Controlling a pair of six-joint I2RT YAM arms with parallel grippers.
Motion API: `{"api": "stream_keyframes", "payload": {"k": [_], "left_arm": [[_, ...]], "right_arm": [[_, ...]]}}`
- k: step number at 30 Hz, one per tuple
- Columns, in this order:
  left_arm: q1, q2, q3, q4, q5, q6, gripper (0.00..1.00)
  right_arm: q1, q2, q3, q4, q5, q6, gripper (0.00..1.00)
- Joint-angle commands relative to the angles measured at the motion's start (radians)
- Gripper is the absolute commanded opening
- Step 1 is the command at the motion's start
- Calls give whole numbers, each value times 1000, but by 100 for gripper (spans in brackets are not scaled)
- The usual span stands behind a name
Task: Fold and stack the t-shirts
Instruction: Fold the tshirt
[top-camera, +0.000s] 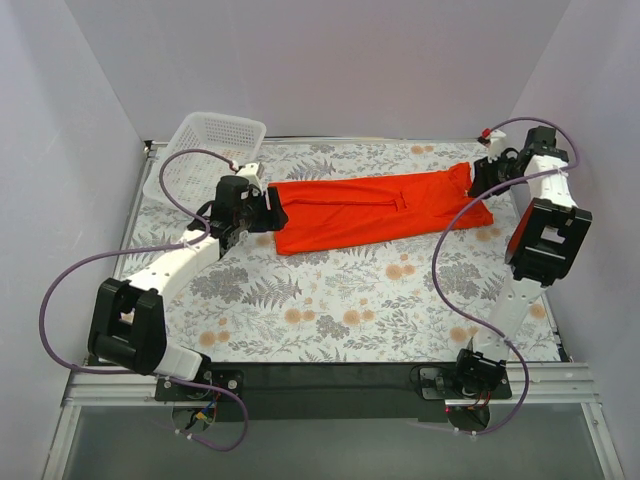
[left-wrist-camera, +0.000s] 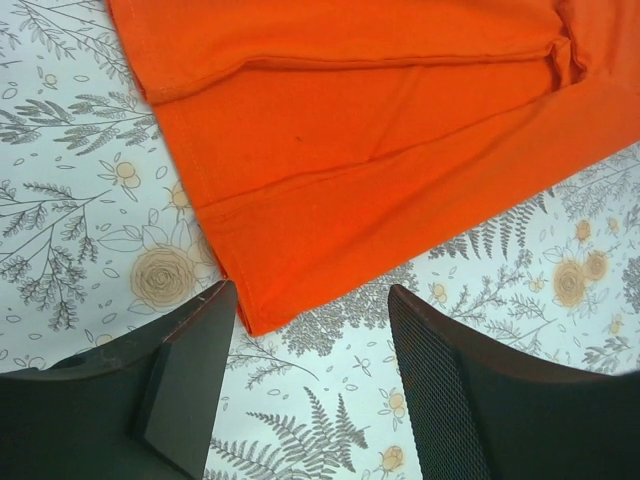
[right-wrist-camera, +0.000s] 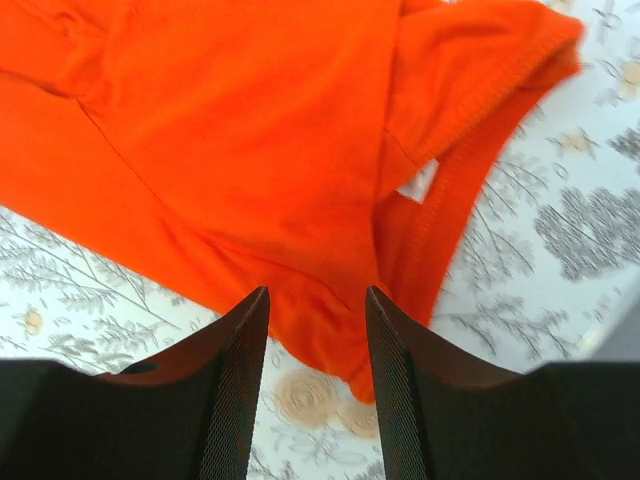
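Between both tools, a plain bright orange-red thin-fabric t-shirt (top-camera: 375, 210) lies folded into a long band on the floral-print surface (top-camera: 330, 300). Left tool (left-wrist-camera: 310, 300): fingers spread, empty, hem corner just ahead. Right tool (right-wrist-camera: 317, 295): fingers parted, pinching nothing, over the collar-end edge. White plastic mesh basket (top-camera: 205, 150) just beyond left tool.

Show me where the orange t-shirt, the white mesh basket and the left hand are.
orange t-shirt (top-camera: 370, 208): top external view, middle of the folded body.
white mesh basket (top-camera: 225, 130): top external view, its far wall.
left hand (left-wrist-camera: 310, 292): left wrist view, gap between its open fingertips.
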Motion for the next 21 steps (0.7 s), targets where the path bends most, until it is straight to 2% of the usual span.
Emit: {"api": "stream_keyframes", "payload": {"k": [1, 6, 8, 15, 21], "left_arm": [[12, -21, -35, 42, 10, 33, 58], [12, -90, -103, 51, -51, 70, 60], [12, -142, -128, 51, -76, 87, 60], [12, -268, -220, 62, -142, 104, 63], [12, -268, -229, 69, -148, 113, 64]], "right_arm": [[65, 67, 95, -14, -80, 67, 42], [130, 236, 339, 17, 17, 204, 42], [141, 286, 379, 41, 66, 230, 42], [171, 334, 375, 115, 110, 247, 41], [184, 330, 333, 189, 169, 270, 40]]}}
